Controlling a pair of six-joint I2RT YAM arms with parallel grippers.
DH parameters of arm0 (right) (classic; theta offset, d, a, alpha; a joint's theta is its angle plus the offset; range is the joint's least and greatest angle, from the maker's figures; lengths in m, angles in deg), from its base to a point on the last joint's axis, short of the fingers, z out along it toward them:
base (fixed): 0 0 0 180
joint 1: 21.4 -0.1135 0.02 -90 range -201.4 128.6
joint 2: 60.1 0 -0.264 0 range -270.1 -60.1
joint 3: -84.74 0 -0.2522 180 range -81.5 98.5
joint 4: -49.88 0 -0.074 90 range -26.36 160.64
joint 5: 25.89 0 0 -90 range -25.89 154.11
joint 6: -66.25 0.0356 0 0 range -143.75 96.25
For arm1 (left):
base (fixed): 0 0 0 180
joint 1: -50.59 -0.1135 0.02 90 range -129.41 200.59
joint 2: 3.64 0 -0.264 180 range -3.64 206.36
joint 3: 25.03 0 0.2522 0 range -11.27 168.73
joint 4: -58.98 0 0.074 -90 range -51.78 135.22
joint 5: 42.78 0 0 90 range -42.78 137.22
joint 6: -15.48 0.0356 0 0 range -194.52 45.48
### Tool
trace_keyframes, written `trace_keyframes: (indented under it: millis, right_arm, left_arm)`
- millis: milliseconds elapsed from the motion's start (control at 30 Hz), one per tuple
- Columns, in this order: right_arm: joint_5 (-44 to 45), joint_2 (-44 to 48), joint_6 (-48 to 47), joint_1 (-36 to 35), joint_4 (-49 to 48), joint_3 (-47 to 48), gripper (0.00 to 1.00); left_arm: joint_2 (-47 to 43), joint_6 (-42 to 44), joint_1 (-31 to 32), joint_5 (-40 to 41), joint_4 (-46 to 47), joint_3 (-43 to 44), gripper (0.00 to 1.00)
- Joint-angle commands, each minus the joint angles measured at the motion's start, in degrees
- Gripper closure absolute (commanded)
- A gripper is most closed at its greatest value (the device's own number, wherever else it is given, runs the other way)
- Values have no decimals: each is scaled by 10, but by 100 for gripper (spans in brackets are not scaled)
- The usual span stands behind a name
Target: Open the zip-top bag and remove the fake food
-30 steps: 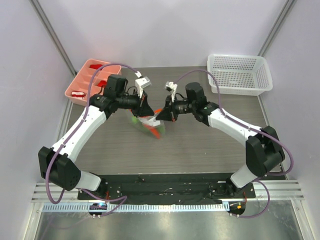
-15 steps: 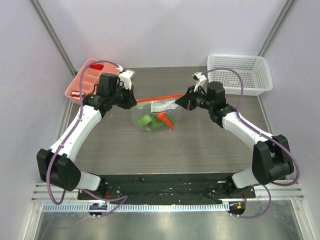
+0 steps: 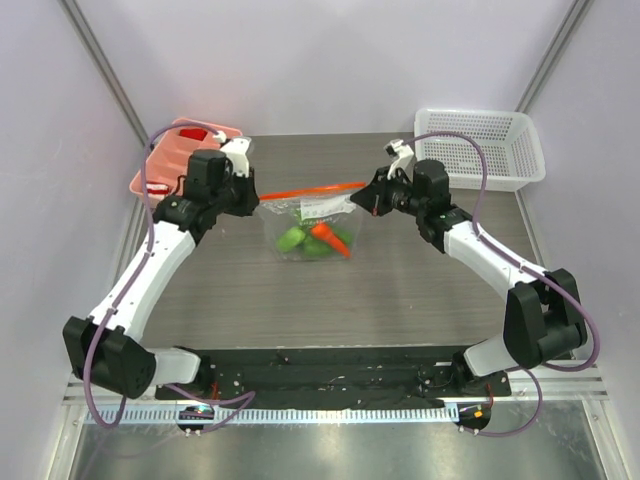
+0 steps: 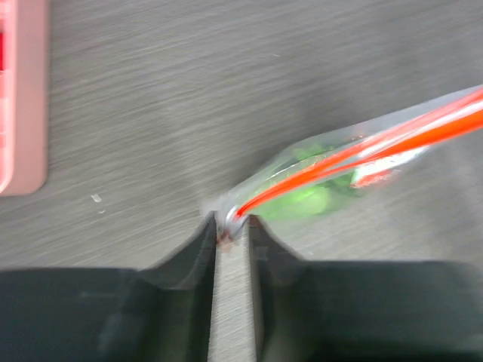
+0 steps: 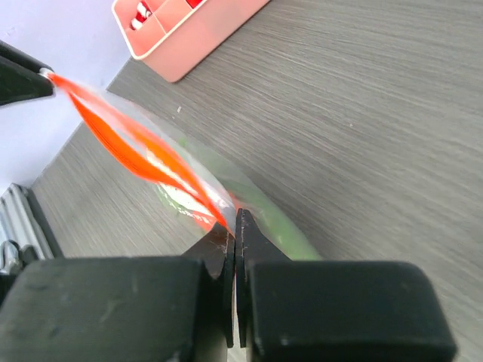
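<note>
1. At the upper left of the overhead view we see a pink compartment tray at the far-left corner of the table, with a small red block in it.
2. Just right of the tray, the left gripper is opening at the left end of the zip-top bag. In its wrist view the jaws are parted, with the bag's corner at their very tips.
3. The bag's orange-red zip strip runs taut across the middle of the frame from one gripper to the other. The clear body hangs below it, toward the bottom of the frame.
4. The fake food sits inside the bag, low in it: green pieces to the left, an orange one to their right.
5. At centre right, the right gripper is closed tight on the strip's right end. Its wrist view shows the jaws together on the plastic.
6. At the upper right, a white mesh basket stands well apart from the bag.
</note>
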Motion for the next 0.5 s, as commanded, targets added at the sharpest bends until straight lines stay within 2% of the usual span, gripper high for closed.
trace_keyframes:
  millis: [0,33,67,133,200,267,300,367,400,467]
  right_arm:
    - [-57,-1,-59,23,-19,25,99]
    - [-77,1,-72,21,-19,26,99]
    - [-127,0,-110,22,-6,34,99]
    - [-193,-10,-157,21,27,51,99]
    - [-298,-20,-240,18,96,86,99]
    - [-316,-33,-285,2,170,118,99]
    - [-318,-38,-328,-5,191,128,99]
    - [-316,-55,-362,-23,241,149,99]
    - [-319,-62,-379,-26,258,158,99]
    - [-336,-81,-379,-30,283,174,99]
  left_arm:
    - [-55,35,-23,30,20,-23,57]
    - [-68,39,-23,-41,36,-31,35]
    - [-99,44,-23,-76,69,-52,29]
    - [-137,48,-23,-145,111,-75,24]
    - [-183,46,-23,-246,184,-114,26]
    - [-197,24,-23,-319,222,-129,28]
    - [-196,18,-22,-331,240,-133,28]
    - [-169,10,-23,-349,240,-126,27]
    - [-152,13,-23,-361,209,-104,27]
    - [-103,32,-23,-396,167,-72,34]
